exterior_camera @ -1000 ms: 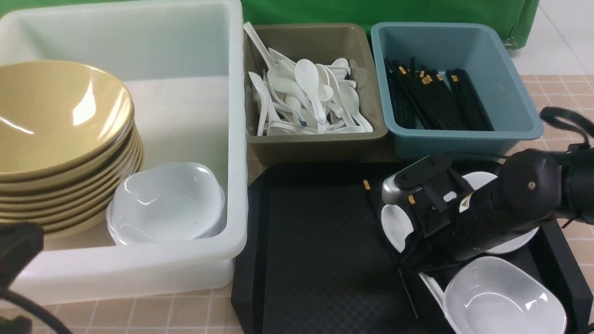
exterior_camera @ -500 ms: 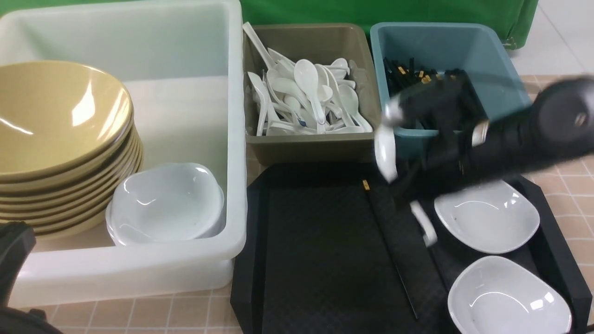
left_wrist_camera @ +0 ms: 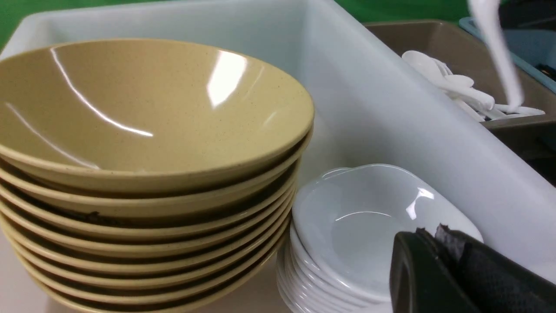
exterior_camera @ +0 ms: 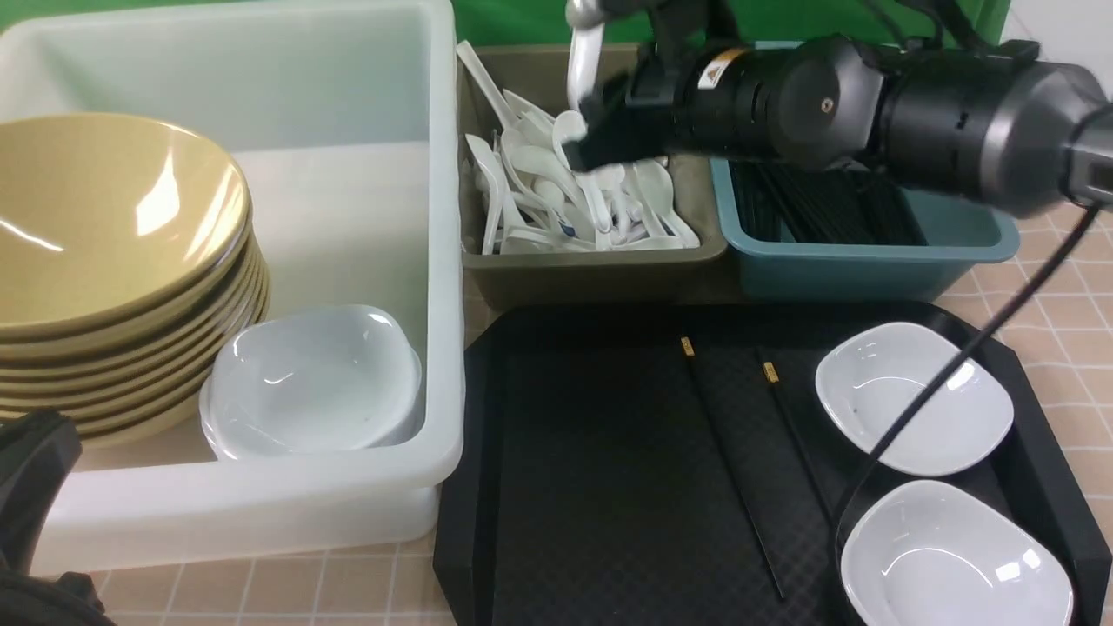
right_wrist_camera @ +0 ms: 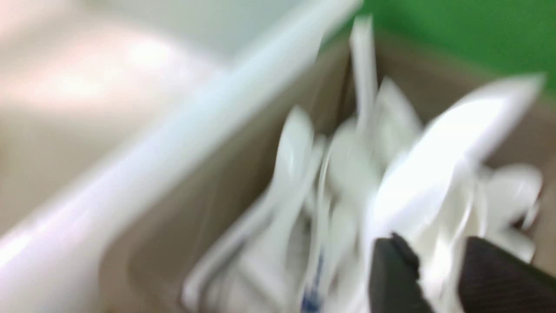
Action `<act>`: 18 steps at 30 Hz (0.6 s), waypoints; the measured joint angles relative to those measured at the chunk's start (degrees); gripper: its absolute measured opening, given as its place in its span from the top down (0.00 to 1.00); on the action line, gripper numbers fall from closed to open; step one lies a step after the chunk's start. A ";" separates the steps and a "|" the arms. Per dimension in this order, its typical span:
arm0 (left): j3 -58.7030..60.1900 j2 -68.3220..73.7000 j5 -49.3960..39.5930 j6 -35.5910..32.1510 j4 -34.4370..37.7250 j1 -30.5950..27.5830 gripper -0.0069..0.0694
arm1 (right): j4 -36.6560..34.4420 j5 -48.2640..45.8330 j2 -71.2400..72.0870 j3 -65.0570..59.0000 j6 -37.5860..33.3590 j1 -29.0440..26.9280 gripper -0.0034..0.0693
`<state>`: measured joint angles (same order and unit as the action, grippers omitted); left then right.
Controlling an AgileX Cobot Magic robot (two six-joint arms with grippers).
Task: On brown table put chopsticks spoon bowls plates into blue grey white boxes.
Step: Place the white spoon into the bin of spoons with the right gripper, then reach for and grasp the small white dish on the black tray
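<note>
My right gripper [exterior_camera: 600, 130] hovers over the olive-grey box [exterior_camera: 591, 269], which is full of white spoons. Its jaws stand apart, and a white spoon [exterior_camera: 584, 52] sits loosely between the fingers [right_wrist_camera: 391, 278], handle down. The right wrist view is blurred. Two black chopsticks [exterior_camera: 730, 461] and two white plates [exterior_camera: 913, 396] lie on the black tray [exterior_camera: 591, 487]. The white box [exterior_camera: 443, 261] holds a stack of tan bowls [exterior_camera: 113, 261] and a stack of plates [exterior_camera: 313, 374]. More chopsticks [exterior_camera: 817, 204] fill the blue box [exterior_camera: 869, 261]. My left gripper [left_wrist_camera: 430, 230] is shut and empty beside the stacked plates [left_wrist_camera: 369, 226].
The black tray sits on the brown table [exterior_camera: 1069, 287] in front of the two small boxes. The right arm's cable [exterior_camera: 922, 409] hangs across the tray over the plates. A green backdrop stands behind the boxes.
The right arm rose from the tray with the spoon and swung left to above the grey box, and its jaws have narrowed. The far plate and a chopstick on the tray are uncovered.
</note>
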<state>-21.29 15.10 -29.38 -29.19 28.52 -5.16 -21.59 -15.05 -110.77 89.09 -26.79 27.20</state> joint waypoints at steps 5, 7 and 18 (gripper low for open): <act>0.00 0.00 -1.21 0.00 0.02 0.00 0.91 | 2.04 -18.08 3.31 0.78 3.41 -4.75 0.34; 0.00 0.00 -1.18 0.00 0.02 0.00 0.91 | 5.61 -27.51 6.55 0.82 5.79 -6.97 0.31; 0.00 0.00 -0.11 0.00 0.02 0.00 0.91 | 26.93 -38.94 23.32 -21.97 20.68 -12.99 0.30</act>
<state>-21.29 15.10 -29.49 -29.19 28.54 -5.16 5.34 -53.99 -87.44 67.12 -6.10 14.21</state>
